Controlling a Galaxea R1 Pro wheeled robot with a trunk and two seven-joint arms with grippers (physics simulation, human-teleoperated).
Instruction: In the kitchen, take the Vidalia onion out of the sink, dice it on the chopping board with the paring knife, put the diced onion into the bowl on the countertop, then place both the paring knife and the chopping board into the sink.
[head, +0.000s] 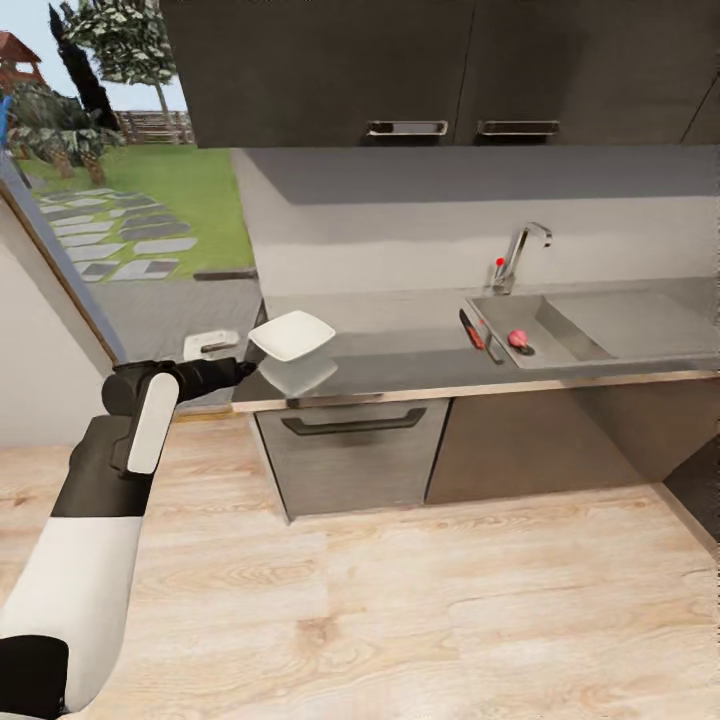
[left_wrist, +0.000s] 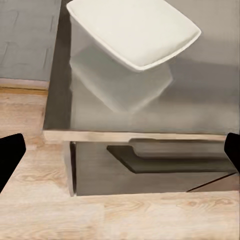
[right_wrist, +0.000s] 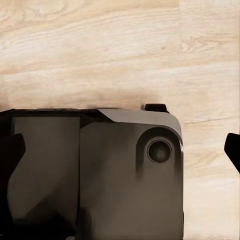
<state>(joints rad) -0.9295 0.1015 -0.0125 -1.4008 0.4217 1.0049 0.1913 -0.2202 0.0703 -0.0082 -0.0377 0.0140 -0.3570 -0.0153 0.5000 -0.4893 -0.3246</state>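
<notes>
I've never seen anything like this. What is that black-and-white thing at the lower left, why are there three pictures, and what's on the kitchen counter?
It is the left arm of a wheeled robot in a computer-simulated kitchen. The big picture comes from a camera on its head; the other two come from cameras by each arm's pincer.

In the head view the left pincer reaches toward a white bowl on the grey countertop. The left wrist view sees that bowl from close by, with dark fingertips wide apart at the edges, holding nothing.

Further right, a red-handled paring knife lies beside the sink, and a small pinkish onion sits in the basin.

The right wrist view looks down at wooden floor and part of the robot's own body; its fingers are also apart.
</notes>
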